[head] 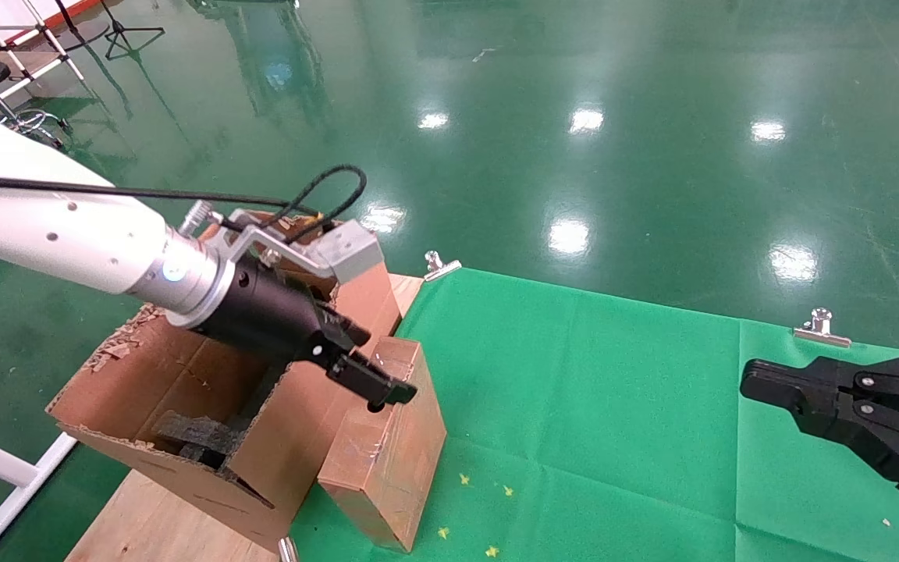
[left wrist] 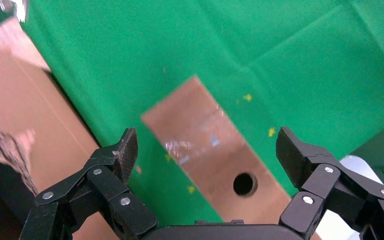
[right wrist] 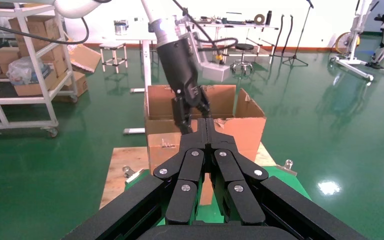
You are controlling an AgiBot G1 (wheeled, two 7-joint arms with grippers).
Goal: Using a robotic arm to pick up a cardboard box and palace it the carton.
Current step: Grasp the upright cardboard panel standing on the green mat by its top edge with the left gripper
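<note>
Head view shows the carton (head: 184,390) standing at the left edge of the green-covered surface (head: 613,406), flaps ragged. Just to its right, with a gap, stands the cardboard box (head: 387,460), upright on the cloth. Above that box hangs the robotic arm (head: 67,226), its left claw (left wrist: 207,150) spread wide apart around the box's top. The right claw (right wrist: 206,125) sits well apart, fingers pressed together.

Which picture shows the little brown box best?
The head view: the cardboard box stands whole beside the carton, under the open left gripper. The left wrist view shows only its top edge, with a round hole. The right wrist view mostly hides it behind the shut right gripper.
</note>
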